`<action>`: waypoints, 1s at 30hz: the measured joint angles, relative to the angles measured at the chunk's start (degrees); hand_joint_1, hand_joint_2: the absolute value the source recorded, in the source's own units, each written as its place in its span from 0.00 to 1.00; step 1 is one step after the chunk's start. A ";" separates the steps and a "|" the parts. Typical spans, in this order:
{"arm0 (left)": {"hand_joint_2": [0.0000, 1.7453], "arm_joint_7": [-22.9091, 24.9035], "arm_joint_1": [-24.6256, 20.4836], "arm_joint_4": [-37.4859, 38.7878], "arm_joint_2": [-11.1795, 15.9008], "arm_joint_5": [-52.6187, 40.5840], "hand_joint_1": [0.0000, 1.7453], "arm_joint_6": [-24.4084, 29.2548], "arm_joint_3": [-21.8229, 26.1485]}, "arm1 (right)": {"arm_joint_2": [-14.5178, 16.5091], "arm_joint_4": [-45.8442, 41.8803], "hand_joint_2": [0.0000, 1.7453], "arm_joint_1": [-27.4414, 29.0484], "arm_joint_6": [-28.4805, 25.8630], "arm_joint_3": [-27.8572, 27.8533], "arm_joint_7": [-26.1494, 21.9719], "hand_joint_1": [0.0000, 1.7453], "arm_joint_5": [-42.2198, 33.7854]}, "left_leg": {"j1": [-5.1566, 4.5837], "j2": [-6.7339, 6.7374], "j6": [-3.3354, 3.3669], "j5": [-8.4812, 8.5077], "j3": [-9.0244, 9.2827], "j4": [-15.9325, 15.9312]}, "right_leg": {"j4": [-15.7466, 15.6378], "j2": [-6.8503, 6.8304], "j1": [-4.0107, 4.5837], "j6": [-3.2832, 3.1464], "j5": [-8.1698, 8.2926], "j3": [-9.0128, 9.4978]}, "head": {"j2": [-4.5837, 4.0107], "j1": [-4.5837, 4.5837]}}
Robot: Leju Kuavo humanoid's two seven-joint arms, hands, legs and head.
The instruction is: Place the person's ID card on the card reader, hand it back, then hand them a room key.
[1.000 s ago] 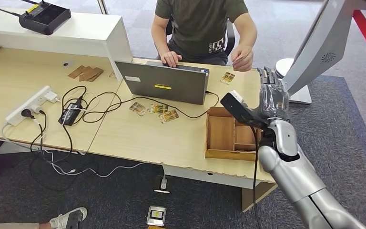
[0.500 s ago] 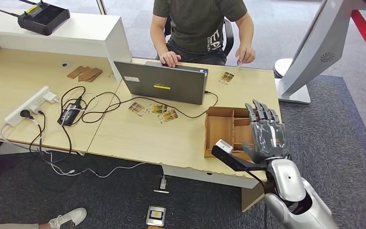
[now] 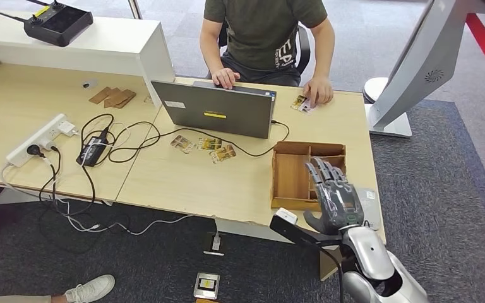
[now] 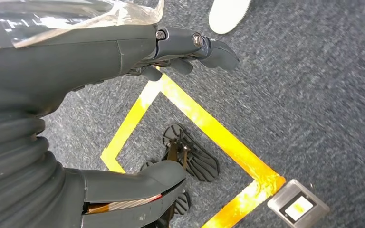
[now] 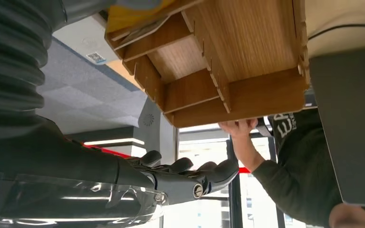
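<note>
While right robot hand point(image 3: 336, 199) hovers empty, fingers spread; three cards point(image 3: 203, 144) beside one laptop point(image 3: 215, 111).

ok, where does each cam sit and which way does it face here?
Head: high, looking down at the desk, the wooden tray and right hand.
Left wrist: behind the left hand, facing carpet and yellow tape.
Right wrist: behind the right hand, facing the tray.
Shared by head and right wrist: tray, person.
</note>
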 joint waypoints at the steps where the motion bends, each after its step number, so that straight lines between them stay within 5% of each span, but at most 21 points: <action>1: 1.00 0.16 0.11 0.00 0.02 0.15 0.00 0.02 0.15 | 0.02 0.52 1.00 0.01 0.01 0.25 0.01 0.00 -0.70 | 0.00 0.00 0.00 0.00 0.00 0.00 | 0.00 0.00 0.00 0.00 0.00 0.00 | 0.00 0.00; 30: 1.00 2.23 0.59 -0.02 0.05 3.37 0.00 4.81 0.29 | -0.87 18.34 1.00 -0.20 -21.17 3.15 -0.39 0.00 0.39 | 0.01 0.01 0.00 0.00 0.01 0.00 | -0.01 0.00 0.01 0.00 0.00 0.01 | 0.00 0.00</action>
